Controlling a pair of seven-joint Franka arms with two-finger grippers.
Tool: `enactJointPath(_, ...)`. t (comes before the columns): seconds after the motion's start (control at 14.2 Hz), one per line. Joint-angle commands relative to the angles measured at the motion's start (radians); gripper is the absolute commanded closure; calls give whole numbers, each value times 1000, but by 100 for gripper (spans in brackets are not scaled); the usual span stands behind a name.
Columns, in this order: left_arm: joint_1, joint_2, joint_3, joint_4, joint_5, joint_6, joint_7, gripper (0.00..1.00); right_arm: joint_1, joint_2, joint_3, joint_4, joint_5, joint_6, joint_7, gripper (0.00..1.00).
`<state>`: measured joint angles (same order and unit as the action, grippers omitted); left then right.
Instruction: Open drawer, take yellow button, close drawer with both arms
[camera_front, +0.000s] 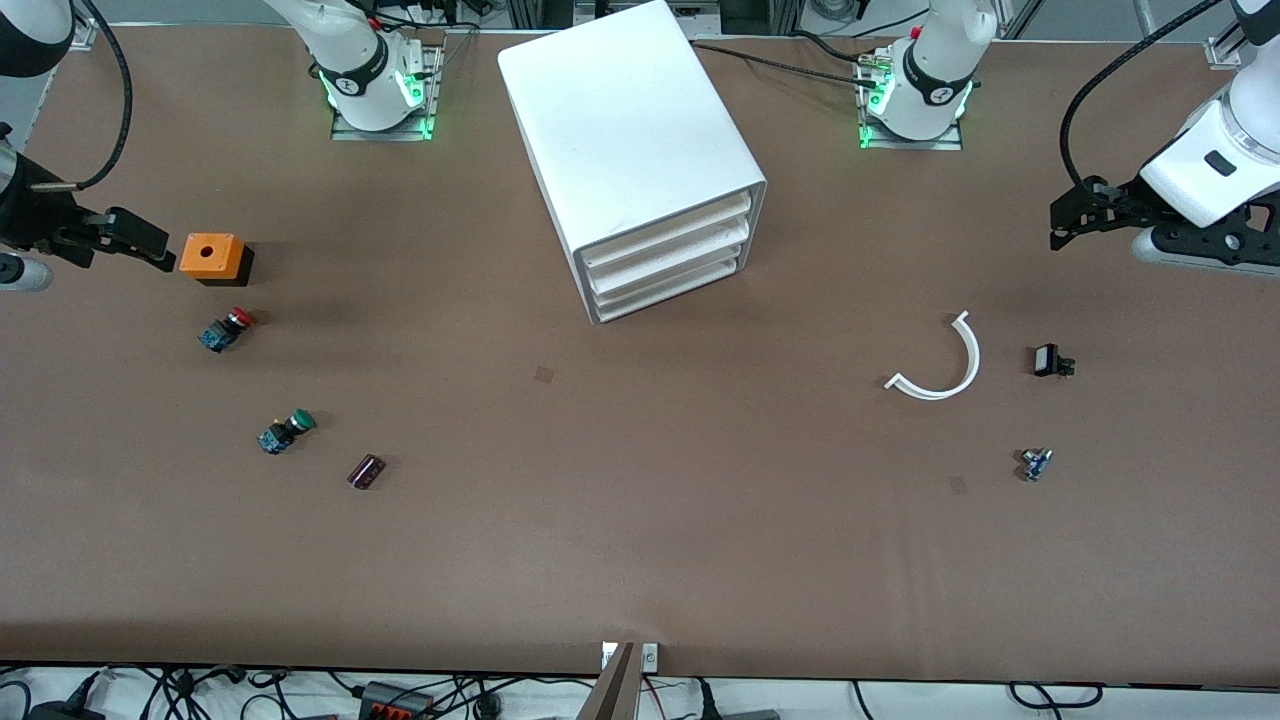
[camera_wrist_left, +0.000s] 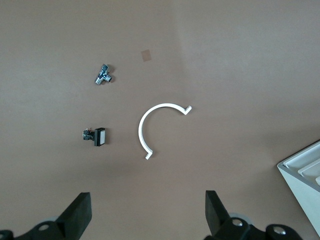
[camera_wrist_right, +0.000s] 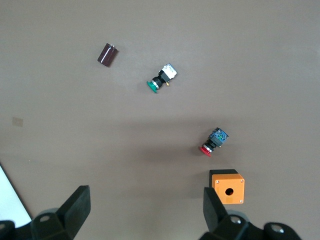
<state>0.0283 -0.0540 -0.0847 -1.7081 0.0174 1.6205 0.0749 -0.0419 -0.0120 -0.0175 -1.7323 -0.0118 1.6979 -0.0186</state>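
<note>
While all three drawers of the white cabinet (camera_front: 630, 150) sit pushed in, the top drawer (camera_front: 668, 232) among them, no orange-capped button shows anywhere on the counter (camera_front: 640, 560). Two push-buttons lie toward the right arm's end: one red-capped (camera_front: 226, 329), one green-capped (camera_front: 285, 432), with one orange box (camera_front: 213, 257) and one dark capacitor (camera_front: 366, 471) near them. Toward the left arm's end lie one white curved strip (camera_front: 940, 362), one small black part (camera_front: 1050, 361) and one small metal part (camera_front: 1036, 463). Both arms wait well apart from the cabinet. Left gripper (camera_front: 1060, 222) hangs with jaws spread wide, holding nothing; right gripper (camera_front: 150, 250), just beside the orange box, likewise.
</note>
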Motion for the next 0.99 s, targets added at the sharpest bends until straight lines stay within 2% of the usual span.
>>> enactJointPath(0.0,-2,14,3,31,-16,-27,17,0,-15,-14,13,-7,3,-7,-1,0)
enactJointPath(0.92,-2,14,3,33,-16,-27,16,0,-16,-2,13,-6,1,8,-9,0)
